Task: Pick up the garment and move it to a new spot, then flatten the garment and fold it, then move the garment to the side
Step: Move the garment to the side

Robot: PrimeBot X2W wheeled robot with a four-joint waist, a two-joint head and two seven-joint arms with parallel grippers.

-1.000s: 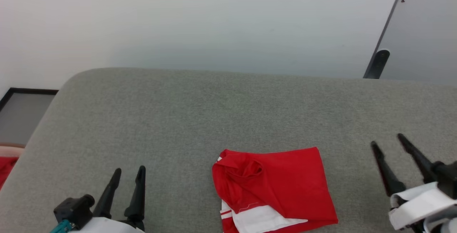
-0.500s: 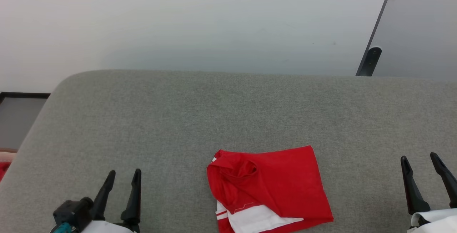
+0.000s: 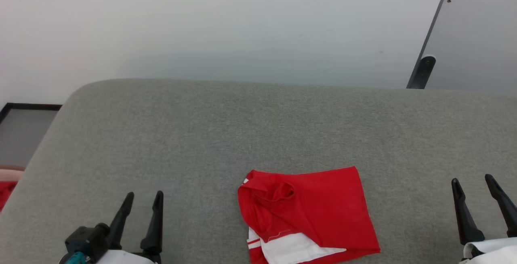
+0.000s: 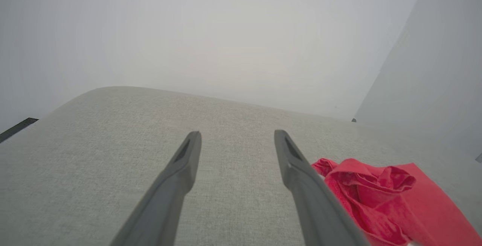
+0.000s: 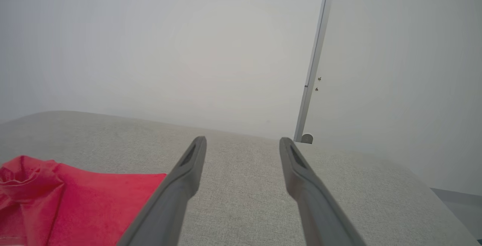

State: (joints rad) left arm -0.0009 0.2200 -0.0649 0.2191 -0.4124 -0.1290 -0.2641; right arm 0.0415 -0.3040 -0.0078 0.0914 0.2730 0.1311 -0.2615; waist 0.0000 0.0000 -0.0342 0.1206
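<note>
The garment (image 3: 315,211), a red shirt folded into a rough square with a white sleeve and striped trim at its near edge, lies on the grey cushioned surface (image 3: 258,126) near the front, right of centre. It also shows at the lower right of the left wrist view (image 4: 380,197) and at the lower left of the right wrist view (image 5: 71,200). My left gripper (image 3: 144,196) stands open at the lower left, well apart from the cloth. My right gripper (image 3: 472,180) stands open at the lower right, also apart from it. Both hold nothing.
A pale wall (image 3: 242,25) rises behind the cushion's far rounded edge. A dark-edged panel with a round foot (image 3: 424,72) stands at the back right. A dark-framed panel (image 3: 24,130) lies off the left edge, with something red (image 3: 6,191) below it.
My right gripper has drawn back from a raised, tilted pose toward the lower right edge. The left gripper has barely moved. The camera shifted slightly; the garment lies as before.
</note>
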